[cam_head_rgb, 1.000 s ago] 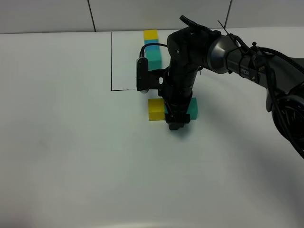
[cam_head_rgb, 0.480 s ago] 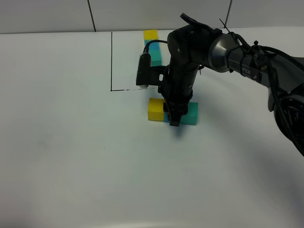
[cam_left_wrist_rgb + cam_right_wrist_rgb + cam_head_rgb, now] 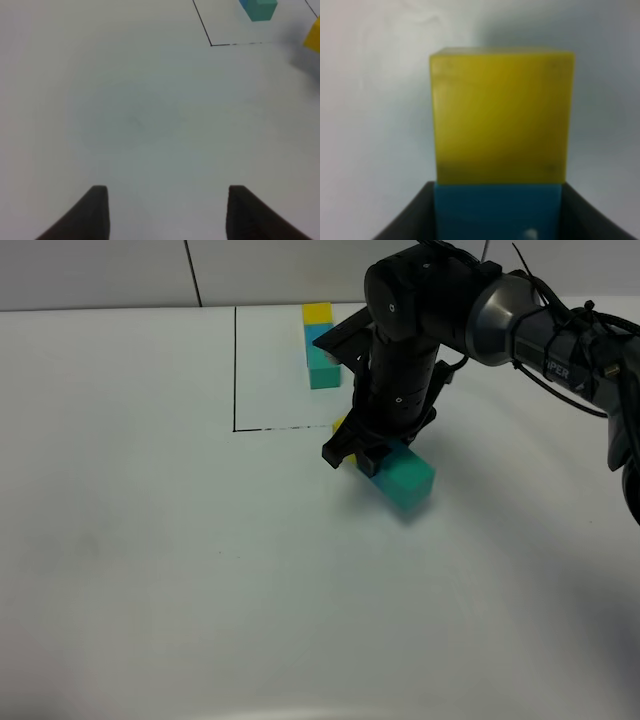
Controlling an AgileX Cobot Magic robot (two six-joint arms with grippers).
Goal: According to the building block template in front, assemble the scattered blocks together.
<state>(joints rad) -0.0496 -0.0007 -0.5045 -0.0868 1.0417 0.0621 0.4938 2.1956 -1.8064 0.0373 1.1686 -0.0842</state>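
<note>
The building block template (image 3: 320,342), a joined yellow, blue and teal-green row, lies at the back inside the black-lined area; its teal end also shows in the left wrist view (image 3: 258,9). My right gripper (image 3: 362,458) is shut on the sky blue block (image 3: 497,210), with the yellow block (image 3: 502,115) joined beyond it. In the high view the teal-green block (image 3: 405,480) sticks out at the lower right and the yellow block (image 3: 340,425) peeks out behind the gripper. The row is held tilted, apparently just above the table. My left gripper (image 3: 167,192) is open and empty over bare table.
A black line (image 3: 235,370) marks off a rectangle on the white table (image 3: 150,540), with its corner left of the held row. The right arm (image 3: 520,320) reaches in from the right. The wall runs along the back edge.
My right gripper has turned and lifted with the joined blocks: the row lay left to right, and now it points diagonally, teal end toward the lower right.
</note>
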